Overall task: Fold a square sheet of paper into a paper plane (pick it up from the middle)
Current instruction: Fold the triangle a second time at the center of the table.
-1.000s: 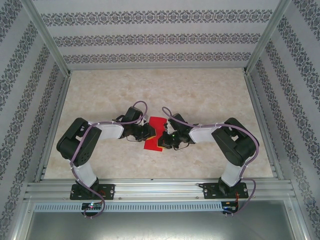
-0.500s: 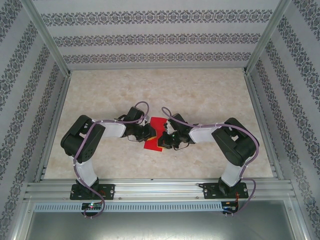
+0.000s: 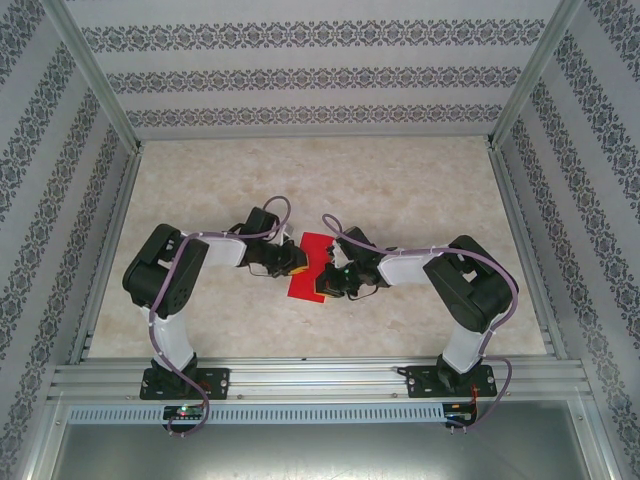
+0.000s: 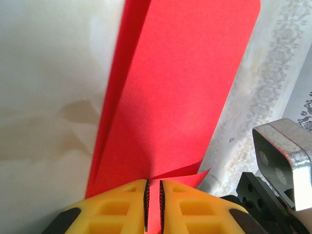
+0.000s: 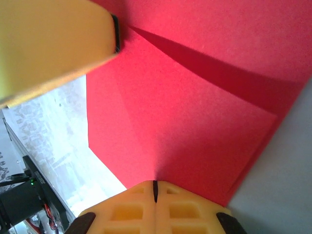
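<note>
The square sheet of paper is bright red and folded into a long layered shape. It lies between both arms on the middle of the table. My left gripper is slightly open over its left edge. In the left wrist view the paper runs away from the yellow gripper, with a thin layer showing between the pads and a loose flap beside them. My right gripper is shut on the opposite edge. In the right wrist view the paper fans out from the gripper, and a crease runs across it.
The marble-patterned table is fenced by aluminium rails and patterned walls. A yellow finger of the left gripper shows at the upper left of the right wrist view. The right arm's grey wrist block sits close on the right of the left wrist view.
The left arm's elbow has swung slightly right and its wrist has edged away from the near edge. The red paper and the right arm have hardly moved. Only the right grip holds.
</note>
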